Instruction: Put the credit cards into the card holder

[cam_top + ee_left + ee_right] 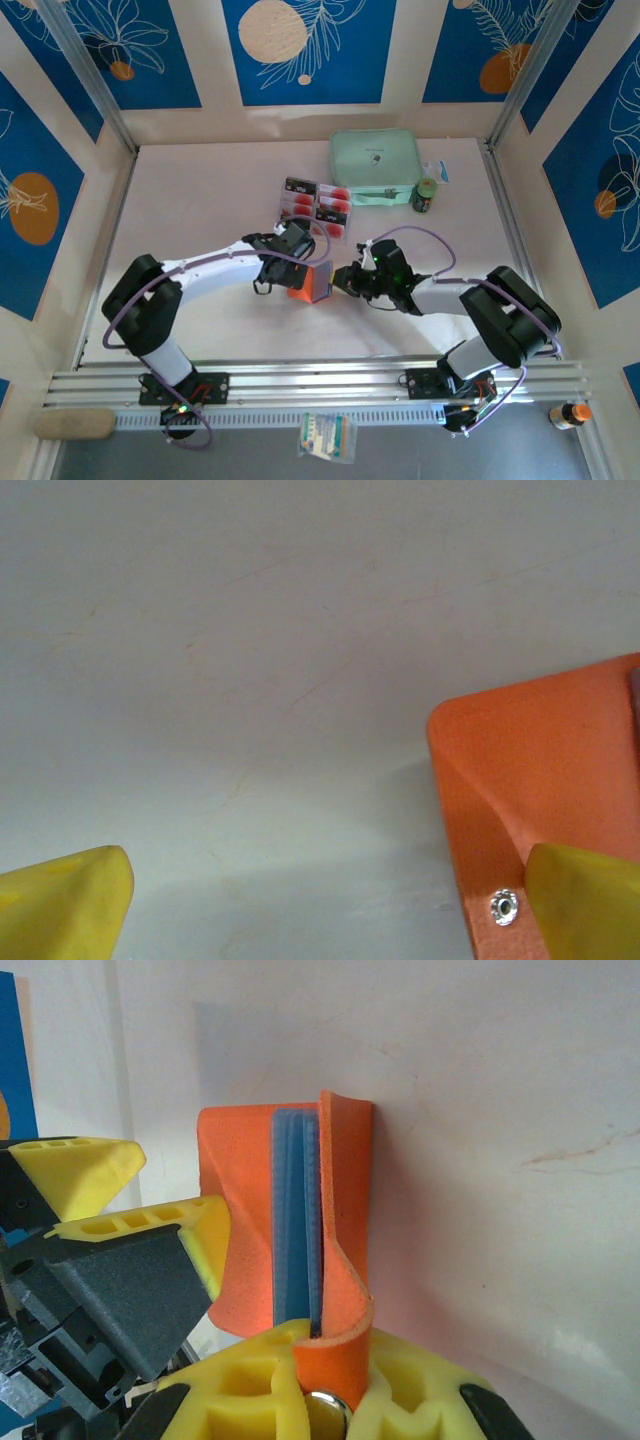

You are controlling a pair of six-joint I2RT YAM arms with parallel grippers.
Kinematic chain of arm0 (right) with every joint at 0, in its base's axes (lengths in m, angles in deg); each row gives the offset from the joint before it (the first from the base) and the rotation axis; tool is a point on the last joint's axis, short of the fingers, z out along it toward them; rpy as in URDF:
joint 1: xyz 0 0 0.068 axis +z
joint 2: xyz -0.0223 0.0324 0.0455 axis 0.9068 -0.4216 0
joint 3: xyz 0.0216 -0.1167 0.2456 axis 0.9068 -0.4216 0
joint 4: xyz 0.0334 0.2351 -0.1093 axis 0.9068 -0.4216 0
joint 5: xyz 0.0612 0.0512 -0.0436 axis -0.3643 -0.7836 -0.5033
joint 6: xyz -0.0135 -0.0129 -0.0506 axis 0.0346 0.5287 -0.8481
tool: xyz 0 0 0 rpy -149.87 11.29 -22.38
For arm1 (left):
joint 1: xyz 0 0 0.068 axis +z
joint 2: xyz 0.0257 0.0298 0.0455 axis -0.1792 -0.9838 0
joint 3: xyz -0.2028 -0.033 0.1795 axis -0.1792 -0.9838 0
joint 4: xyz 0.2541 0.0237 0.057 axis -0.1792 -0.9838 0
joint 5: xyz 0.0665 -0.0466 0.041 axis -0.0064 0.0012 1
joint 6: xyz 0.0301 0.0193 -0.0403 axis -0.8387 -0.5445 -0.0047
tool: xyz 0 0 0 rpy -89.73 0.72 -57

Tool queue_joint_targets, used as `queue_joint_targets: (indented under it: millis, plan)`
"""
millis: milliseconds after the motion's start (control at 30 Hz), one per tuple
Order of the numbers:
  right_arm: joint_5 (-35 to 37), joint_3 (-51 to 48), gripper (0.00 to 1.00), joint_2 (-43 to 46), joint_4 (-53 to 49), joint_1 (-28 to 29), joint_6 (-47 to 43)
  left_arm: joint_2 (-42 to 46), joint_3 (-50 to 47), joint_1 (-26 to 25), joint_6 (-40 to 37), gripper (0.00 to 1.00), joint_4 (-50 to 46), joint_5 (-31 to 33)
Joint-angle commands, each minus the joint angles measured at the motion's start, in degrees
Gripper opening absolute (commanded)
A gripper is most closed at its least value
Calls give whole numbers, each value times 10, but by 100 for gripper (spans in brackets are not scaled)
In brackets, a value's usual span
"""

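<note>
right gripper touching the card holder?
Touching. Right wrist view: the right gripper is shut on an orange flap of the card holder.

The right tool [322, 1360] has its yellow fingers clamped on the right-hand orange flap of the card holder [245, 1220], which stands on edge against the pale desk [500, 1110]. Ribbed blue sleeves [295, 1220] show between the holder's two covers. Left of the holder, the left tool [185, 1185] has its fingers spread apart, the lower one against the holder's left cover.
</note>
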Motion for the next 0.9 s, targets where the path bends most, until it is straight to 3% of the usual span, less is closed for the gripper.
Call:
queue_joint_targets:
  millis: [0,367,600,867]
  plan:
    - [13,-4,0,-14,23,10,8,-11,1,-1,-4,100,-2,11]
    - [6,-1,0,-58,33,15,7,-30,-24,-2,8,100,9,19]
    - [13,3,30,-7,-46,-6,-30,-19,-39,-1,7,100,8,42]
    - [26,40,34,34,-150,-19,-87,-11,-23,-2,-6,100,2,48]
